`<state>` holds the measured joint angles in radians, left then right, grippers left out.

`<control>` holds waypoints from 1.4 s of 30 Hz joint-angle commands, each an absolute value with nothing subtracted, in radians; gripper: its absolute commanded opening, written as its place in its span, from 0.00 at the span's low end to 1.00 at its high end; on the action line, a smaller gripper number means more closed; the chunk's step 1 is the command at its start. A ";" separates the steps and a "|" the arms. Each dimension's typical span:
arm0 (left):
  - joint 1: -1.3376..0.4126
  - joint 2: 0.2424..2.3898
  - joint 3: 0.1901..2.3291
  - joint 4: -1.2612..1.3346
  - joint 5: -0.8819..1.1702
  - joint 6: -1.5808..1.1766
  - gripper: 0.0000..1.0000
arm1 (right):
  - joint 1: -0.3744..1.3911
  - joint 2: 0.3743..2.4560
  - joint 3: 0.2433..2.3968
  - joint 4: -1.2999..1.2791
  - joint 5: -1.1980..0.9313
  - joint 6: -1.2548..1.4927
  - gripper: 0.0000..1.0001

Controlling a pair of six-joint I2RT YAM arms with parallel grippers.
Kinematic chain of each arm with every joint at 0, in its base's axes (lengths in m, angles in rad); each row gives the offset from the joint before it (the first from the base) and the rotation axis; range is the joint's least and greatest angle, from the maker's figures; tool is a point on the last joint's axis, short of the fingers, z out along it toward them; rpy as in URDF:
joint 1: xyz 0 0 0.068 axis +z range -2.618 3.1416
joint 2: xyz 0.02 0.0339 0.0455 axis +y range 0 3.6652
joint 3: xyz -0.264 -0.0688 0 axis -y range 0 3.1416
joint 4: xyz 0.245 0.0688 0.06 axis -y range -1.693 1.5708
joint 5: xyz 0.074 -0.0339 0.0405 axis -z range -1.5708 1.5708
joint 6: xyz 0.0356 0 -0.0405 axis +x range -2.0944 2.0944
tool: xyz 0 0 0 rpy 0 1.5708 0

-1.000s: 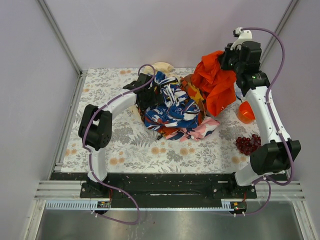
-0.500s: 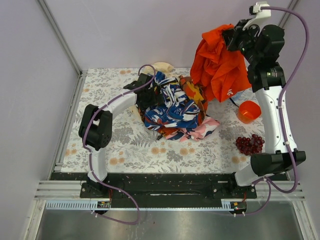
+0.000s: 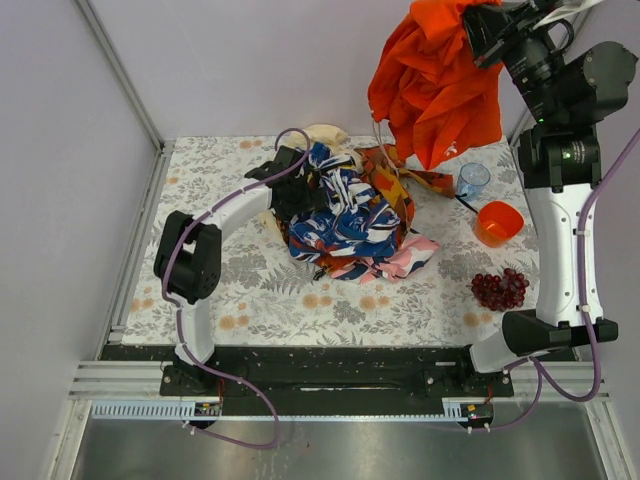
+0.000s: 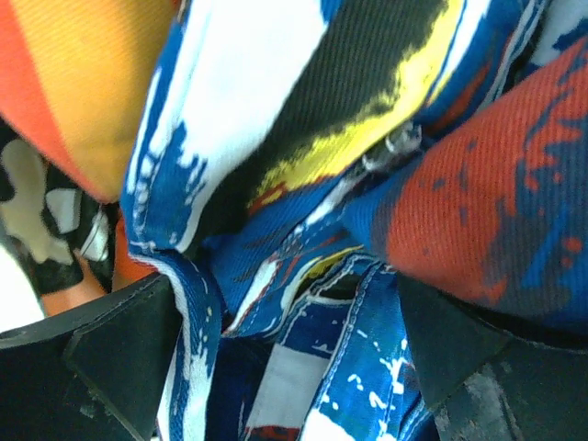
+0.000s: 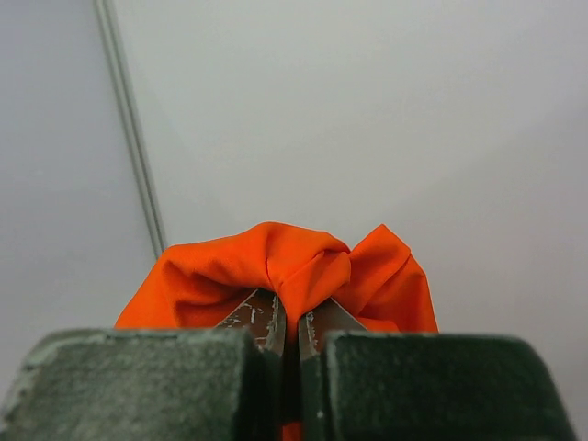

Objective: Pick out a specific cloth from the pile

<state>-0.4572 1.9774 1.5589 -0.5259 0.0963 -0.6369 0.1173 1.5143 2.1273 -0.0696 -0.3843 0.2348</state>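
Rearing high, right jaws pinch the cloth (image 3: pixel 432 85); only the wrist view shows left jaws spread amid the pile (image 4: pixel 303 184).

Seen from above, the heap of mixed printed, pink and cream fabrics (image 3: pixel 350 215) is sitting at the centre of the floral-patterned table (image 3: pixel 220 290), and the left gripper (image 3: pixel 298 190) is pressing into its 10 o'clock flank, fingers spread with fabric between them. The plain bright orange-red soft fabric garment (image 3: pixel 435 85) is hanging at 1 o'clock from the heap, high above the table, pinched at its top by the right gripper (image 3: pixel 478 22). The small clear plastic cup (image 3: pixel 472 180) is standing at 2 o'clock below the garment's lower edge, the small orange plastic bowl (image 3: pixel 497 222) is resting near it at 3 o'clock, and the dark red bunch of grapes (image 3: pixel 500 288) is lying at 4 o'clock.
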 commanded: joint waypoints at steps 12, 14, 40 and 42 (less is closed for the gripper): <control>-0.460 1.418 1.555 -0.894 -0.398 -0.727 0.99 | 0.311 1.482 2.236 -0.230 -0.545 0.206 0.00; -0.460 1.340 1.542 -0.954 -0.472 -0.784 0.99 | 0.354 1.499 2.261 -0.271 -0.552 0.199 0.00; -0.443 0.862 1.336 -1.239 -0.831 -0.985 0.99 | 0.811 1.716 1.729 0.067 -0.555 0.314 0.00; -0.443 0.867 1.339 -1.229 -0.833 -0.976 0.99 | 0.834 1.767 1.656 0.122 -0.546 0.339 0.00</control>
<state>-0.4484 0.8761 1.3392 -1.2411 -0.7704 -0.9741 0.7925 1.7096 1.7733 -0.0994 -0.5907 0.2806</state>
